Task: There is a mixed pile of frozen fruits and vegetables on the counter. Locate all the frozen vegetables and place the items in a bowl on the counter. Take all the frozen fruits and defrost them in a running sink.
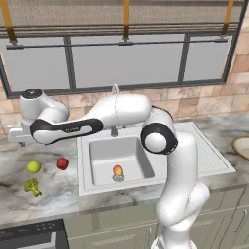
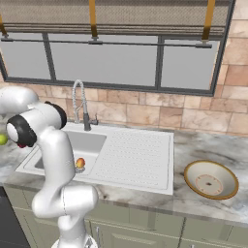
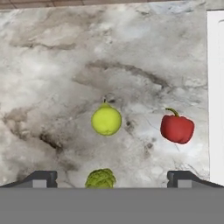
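My gripper (image 3: 113,178) is open and hangs above the left part of the marble counter (image 1: 58,194), looking straight down. Below it lie a yellow-green fruit (image 3: 106,120), a glossy red piece (image 3: 176,128) to its right, and a green broccoli floret (image 3: 100,178) between my fingertips (image 3: 41,178) in the picture. The left base view shows the same yellow-green fruit (image 1: 33,167), red piece (image 1: 62,163) and broccoli (image 1: 32,186) left of the sink (image 1: 97,151). An orange-red fruit (image 1: 117,170) rests by the drain in the basin. The tan bowl (image 2: 227,186) stands empty at the right.
A chrome spring-coil faucet (image 2: 80,104) rises behind the sink, and the ribbed drainboard (image 2: 135,155) lies between basin and bowl. The sink's white rim (image 3: 215,87) runs just right of the red piece. A dark appliance top (image 1: 29,236) sits at the lower left.
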